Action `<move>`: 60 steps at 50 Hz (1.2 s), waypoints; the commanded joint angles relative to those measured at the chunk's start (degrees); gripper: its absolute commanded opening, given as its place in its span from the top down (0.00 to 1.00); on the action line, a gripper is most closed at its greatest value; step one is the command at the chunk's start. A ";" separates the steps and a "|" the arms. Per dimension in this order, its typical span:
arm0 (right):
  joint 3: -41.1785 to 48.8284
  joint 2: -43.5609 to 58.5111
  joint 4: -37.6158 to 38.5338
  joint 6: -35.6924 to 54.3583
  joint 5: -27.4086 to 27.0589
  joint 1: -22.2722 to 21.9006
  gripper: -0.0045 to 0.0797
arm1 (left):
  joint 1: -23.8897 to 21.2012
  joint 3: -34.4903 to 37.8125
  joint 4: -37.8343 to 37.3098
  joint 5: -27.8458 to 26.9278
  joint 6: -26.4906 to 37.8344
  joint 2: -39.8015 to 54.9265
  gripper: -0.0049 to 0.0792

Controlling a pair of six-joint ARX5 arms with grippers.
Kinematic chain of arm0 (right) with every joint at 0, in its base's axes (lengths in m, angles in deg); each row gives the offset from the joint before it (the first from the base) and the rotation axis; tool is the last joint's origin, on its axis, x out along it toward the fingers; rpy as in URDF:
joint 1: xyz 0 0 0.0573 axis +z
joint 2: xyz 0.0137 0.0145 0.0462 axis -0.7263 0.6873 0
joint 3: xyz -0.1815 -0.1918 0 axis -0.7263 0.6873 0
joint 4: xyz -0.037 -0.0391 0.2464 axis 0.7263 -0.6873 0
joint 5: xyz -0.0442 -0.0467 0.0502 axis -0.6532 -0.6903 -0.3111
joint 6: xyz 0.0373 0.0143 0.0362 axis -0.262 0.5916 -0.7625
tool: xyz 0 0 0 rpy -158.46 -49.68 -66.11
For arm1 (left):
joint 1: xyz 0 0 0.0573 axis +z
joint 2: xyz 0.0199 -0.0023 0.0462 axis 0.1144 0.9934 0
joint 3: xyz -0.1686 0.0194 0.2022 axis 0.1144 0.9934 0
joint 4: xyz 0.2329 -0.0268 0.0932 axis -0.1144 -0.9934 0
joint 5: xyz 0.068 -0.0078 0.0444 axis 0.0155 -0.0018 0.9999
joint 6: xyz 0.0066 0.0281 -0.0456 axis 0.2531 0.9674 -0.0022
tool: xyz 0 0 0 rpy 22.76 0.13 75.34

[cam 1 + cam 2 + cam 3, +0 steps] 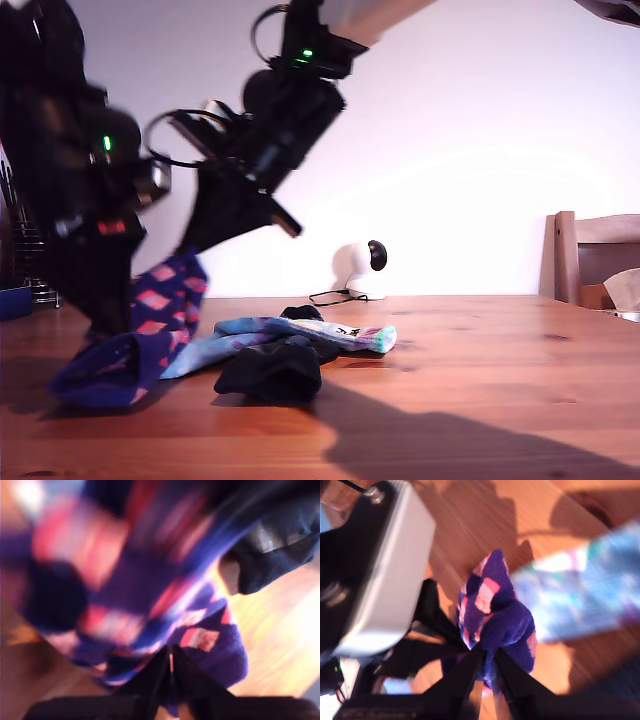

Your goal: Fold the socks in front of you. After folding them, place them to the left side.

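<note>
So in the exterior view we've got the navy-purple sock with the pink blocks hanging off the wooden table at that view's left, upper end lifted up into the two black arms, lower end bunched on the wood; its long axis runs on a slant from high near the grippers down toward the exterior view's left edge. Just beside it lie the tie-dye sock, stretched flat across the table, and the black sock crumpled in front of it. We'd call this the fold itself just getting going, one sock of three. The first wrist view is badly blurred, but our first gripper has its jaws pinched nearly together on the purple-and-pink fabric, with a dark sock off beyond it. In the second wrist view our second gripper is likewise clamped on a peak of the same sock, which points up and away from the jaws, the tie-dye one behind it. Next move probably needs both pinches carried together so one end lands on the other, without dragging the neighbours.
</note>
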 commanded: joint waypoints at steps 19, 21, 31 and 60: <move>0.28 -1.46 6.62 -4.33 -0.02 2.82 0.96 | 8.00 1.09 -1.92 2.32 0.24 -2.62 0.97; 0.28 -1.44 7.39 -4.42 -0.20 2.91 0.96 | 8.90 1.31 -1.86 1.84 0.24 -3.04 0.97; 0.28 -1.44 12.63 -6.51 -1.57 3.63 0.96 | 10.49 2.97 -0.63 -0.66 0.26 -3.26 0.97; 0.31 2.21 15.15 -6.95 -4.76 4.63 0.96 | 10.34 7.02 8.96 -0.31 -1.36 -3.26 0.97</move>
